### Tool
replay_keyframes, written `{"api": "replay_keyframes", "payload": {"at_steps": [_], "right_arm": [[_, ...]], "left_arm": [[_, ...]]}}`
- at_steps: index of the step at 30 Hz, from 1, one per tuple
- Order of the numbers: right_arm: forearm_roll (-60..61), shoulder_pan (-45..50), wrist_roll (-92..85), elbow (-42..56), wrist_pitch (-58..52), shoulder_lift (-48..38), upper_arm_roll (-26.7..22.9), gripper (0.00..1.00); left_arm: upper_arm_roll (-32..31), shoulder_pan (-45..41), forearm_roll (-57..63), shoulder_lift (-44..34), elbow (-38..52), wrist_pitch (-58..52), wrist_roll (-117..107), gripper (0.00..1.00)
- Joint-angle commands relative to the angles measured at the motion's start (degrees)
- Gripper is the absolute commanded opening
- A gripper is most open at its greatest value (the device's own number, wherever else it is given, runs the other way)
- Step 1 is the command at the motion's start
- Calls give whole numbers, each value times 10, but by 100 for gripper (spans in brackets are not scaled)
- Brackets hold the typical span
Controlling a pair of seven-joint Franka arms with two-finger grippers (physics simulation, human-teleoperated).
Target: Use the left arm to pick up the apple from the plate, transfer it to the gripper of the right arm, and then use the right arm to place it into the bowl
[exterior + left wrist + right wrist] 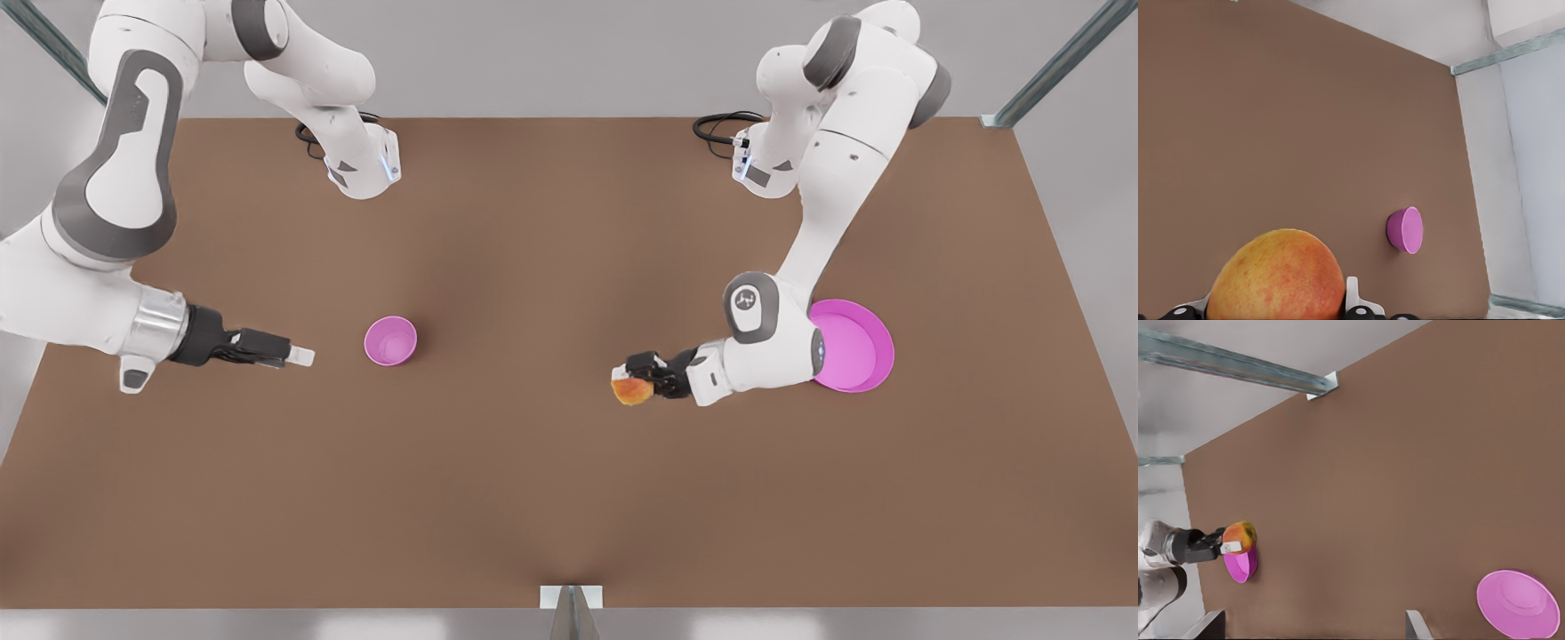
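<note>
My left gripper (640, 377), on the arm at the front view's right, is shut on the red and yellow-orange apple (630, 391) (1275, 277). It holds the apple off the table, to the front view's left of the magenta plate (858, 348). The small pink-violet bowl (389, 340) (1405, 230) stands left of the table's middle. My right gripper (300, 356), on the arm with the silver wrist ring, is open and level just left of the bowl, pointing toward it. The right wrist view has the bowl (1518, 603) close and, farther off, the apple (1239, 535) in front of the plate (1240, 565).
The brown table (533, 498) has bare surface between the bowl and the apple. Both arm bases (364, 164) (760, 169) stand at the far edge with black cables. Metal frame posts (1049, 71) rise at the table's corners.
</note>
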Motion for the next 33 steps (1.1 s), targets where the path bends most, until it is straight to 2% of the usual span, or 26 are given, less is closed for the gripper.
{"api": "replay_keyframes", "payload": {"at_steps": [1, 3, 6, 9, 14, 17, 21, 33], "right_arm": [[190, 1, -7, -14, 32, 10, 1, 100], [292, -2, -91, -76, 34, 16, 1, 100], [396, -6, -221, -95, -9, 80, 1, 100], [429, -8, -420, -92, -30, 132, 16, 100], [416, 3, -581, -91, -54, 145, 18, 100], [403, 1, -597, -88, -53, 148, 33, 100], [406, 20, -612, -71, -45, 196, 36, 100], [441, 90, -617, 17, 74, 298, 36, 100]], "left_arm": [[-2, -23, -28, 39, 72, -41, 490, 76], [-4, -43, -31, 58, 111, -37, 528, 73], [-30, -62, -31, 116, 187, -26, 563, 70], [-43, -93, -31, 156, 232, 28, 597, 69], [-81, -108, -31, 212, 283, 127, 645, 69], [-92, -113, -33, 226, 292, 153, 646, 70], [-110, -118, -34, 252, 312, 191, 646, 70], [-124, -120, -36, 257, 313, 204, 643, 70]]}}
